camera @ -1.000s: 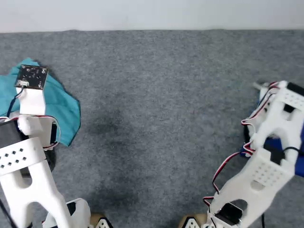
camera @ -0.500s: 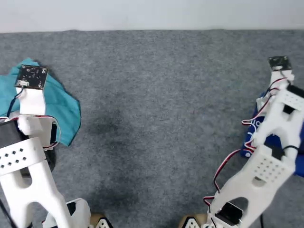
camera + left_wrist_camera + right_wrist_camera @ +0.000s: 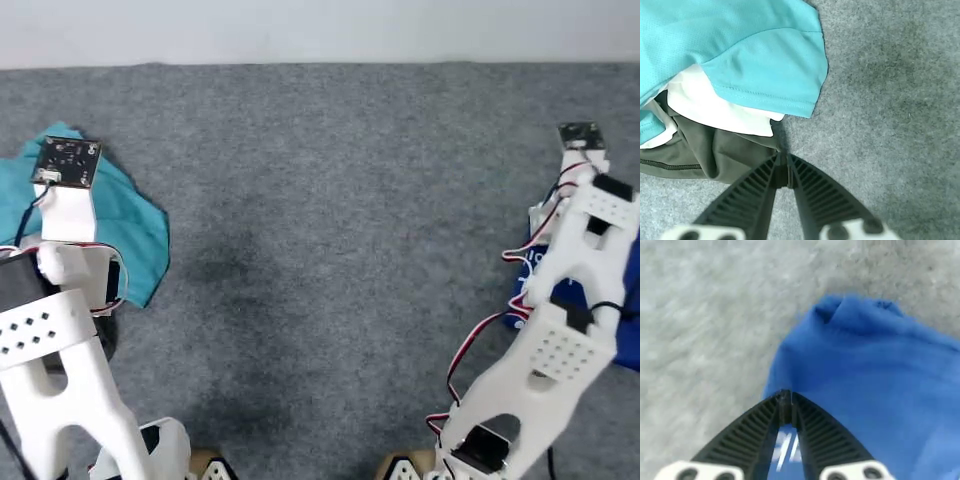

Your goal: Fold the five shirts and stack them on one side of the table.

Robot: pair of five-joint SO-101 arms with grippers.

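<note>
At the table's left edge lies a stack of shirts: a teal shirt [image 3: 740, 55] [image 3: 140, 230] on top, a white shirt [image 3: 715, 112] under it and a dark olive shirt [image 3: 700, 155] at the bottom. My left gripper [image 3: 783, 164] hangs shut over the stack's corner, with nothing between its fingers. The left arm [image 3: 65, 210] stands above that stack in the high view. A blue shirt [image 3: 880, 375] [image 3: 528, 272] lies bunched at the table's right edge. My right gripper [image 3: 785, 399] is shut just above its left edge, partly covered by the right arm [image 3: 575, 290].
Grey carpet-like table surface [image 3: 340, 230] stretches open between the two arms. A pale wall [image 3: 320, 30] runs along the far edge. Both arm bases [image 3: 470, 450] stand at the near edge.
The right arm's wrist has swung toward the far edge, and more of the blue shirt shows beside it. The left arm and the stack have not moved.
</note>
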